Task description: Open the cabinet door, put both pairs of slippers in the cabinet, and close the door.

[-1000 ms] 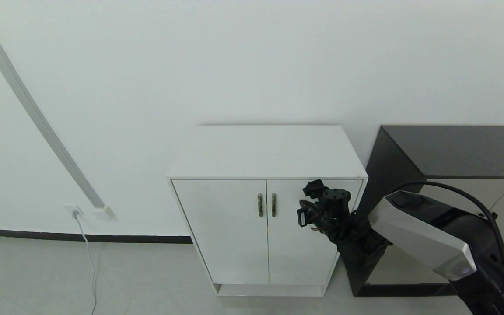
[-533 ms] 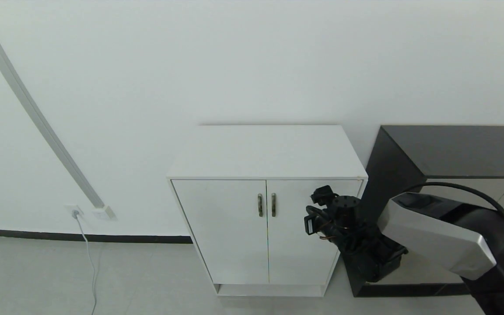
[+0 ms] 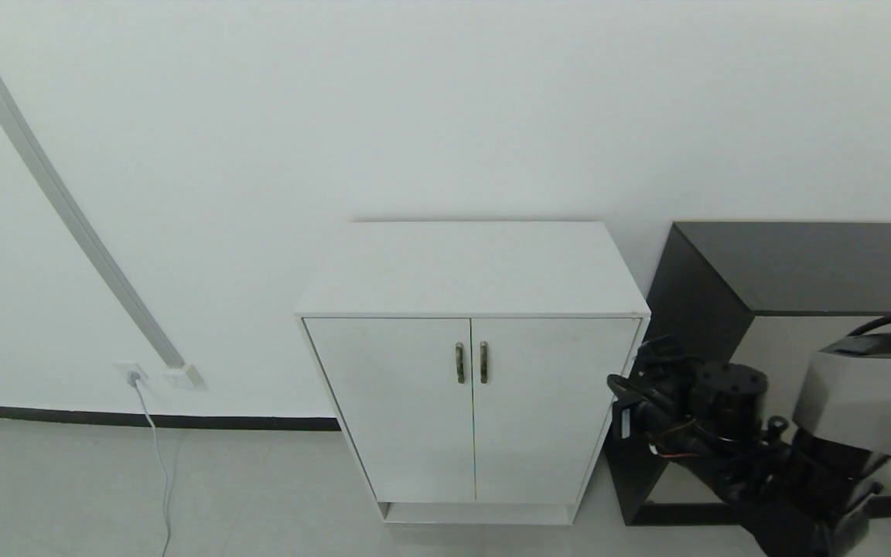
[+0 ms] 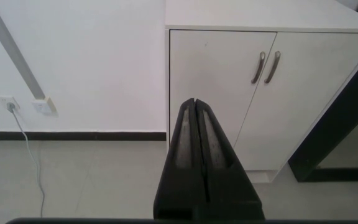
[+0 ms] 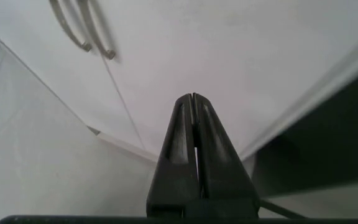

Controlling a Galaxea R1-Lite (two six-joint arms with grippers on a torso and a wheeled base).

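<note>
The cabinet stands with its 2 doors closed. Left gripper and right gripper — both clenched, holding nothing.

This is looking like a plain room of a home, perhaps an entrance area, though I cannot tell for sure. A low white cabinet with two doors and metal handles is standing against a bare white wall, on a floor of pale grey tiles. Just beside it a dark sideboard with a glossy front is standing. A dark skirting board is running along the wall. A cable duct is going down to a socket, and a white cable is hanging from it.
</note>
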